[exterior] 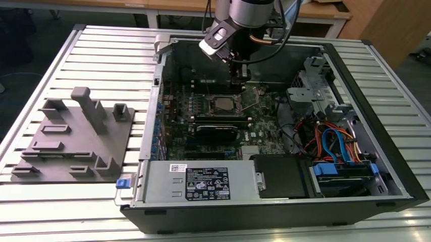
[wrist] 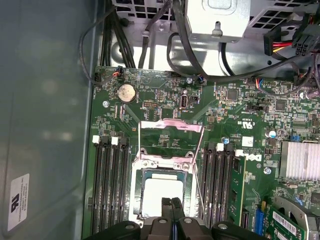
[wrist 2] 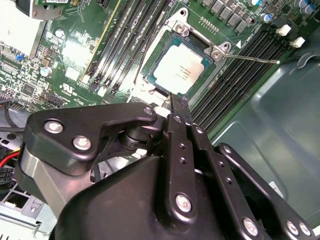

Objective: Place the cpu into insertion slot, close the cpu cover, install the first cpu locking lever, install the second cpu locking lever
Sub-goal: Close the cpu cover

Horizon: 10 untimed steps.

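Observation:
The cpu (wrist 2: 181, 70) (wrist: 159, 192), a silvery square chip, lies flat in the insertion slot (exterior: 223, 104) on the green motherboard (exterior: 259, 123). In the first wrist view the cpu cover (wrist: 170, 126), a thin metal frame with a window, stands swung open on the far side of the socket. A thin locking lever (wrist 2: 250, 58) (wrist: 200, 187) sticks out unlatched beside the socket. My gripper (exterior: 237, 78) (wrist 2: 177, 101) (wrist: 171, 202) hangs just above the cpu's near edge. It is shut, with nothing between its fingers.
The motherboard sits deep in an open computer case (exterior: 377, 126) whose walls ring the arm. Long black memory slots (wrist: 109, 190) flank the socket. A black card (exterior: 215, 132), a power supply (exterior: 195, 184) and cabled drive bays (exterior: 336, 166) lie nearby. A grey fixture block (exterior: 74, 136) stands outside the case.

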{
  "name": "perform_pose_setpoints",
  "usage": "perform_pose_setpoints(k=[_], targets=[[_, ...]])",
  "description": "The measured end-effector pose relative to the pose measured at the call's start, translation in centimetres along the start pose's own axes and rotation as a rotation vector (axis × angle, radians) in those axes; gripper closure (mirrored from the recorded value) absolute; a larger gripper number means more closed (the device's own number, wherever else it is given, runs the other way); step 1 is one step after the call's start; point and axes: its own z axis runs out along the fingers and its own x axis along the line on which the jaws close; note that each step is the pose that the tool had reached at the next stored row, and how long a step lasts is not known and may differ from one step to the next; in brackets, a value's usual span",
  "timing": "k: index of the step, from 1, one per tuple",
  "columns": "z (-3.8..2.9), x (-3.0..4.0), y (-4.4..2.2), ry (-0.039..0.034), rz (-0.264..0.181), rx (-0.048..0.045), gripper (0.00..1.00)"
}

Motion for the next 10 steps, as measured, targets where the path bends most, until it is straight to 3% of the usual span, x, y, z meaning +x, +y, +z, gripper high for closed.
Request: perform_pose_setpoints(k=[10], targets=[[-0.01,-0.02,0.30,0.0000,0.000,0.0000,0.90]])
